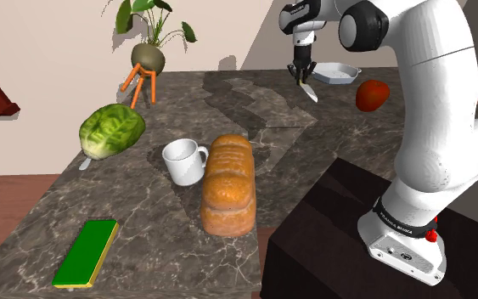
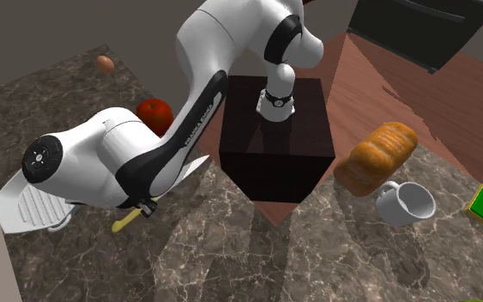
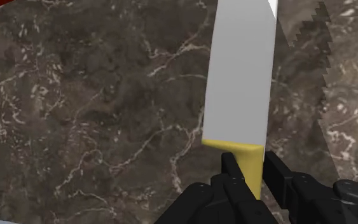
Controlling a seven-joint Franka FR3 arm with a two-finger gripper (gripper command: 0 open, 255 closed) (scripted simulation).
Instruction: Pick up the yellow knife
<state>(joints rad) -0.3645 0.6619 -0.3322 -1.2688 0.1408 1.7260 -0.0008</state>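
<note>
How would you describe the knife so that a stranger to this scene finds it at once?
Start at the dark marble counter and follow the white arm to its black gripper. The knife is clasped there, near a white dish and a red fruit. Nothing else has a yellow handle and a pale grey blade.

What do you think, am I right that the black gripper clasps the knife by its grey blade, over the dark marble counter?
Not quite: the gripper clasps the knife by its yellow handle, not the grey blade. The wrist view shows this. It is over the dark marble counter.
</note>
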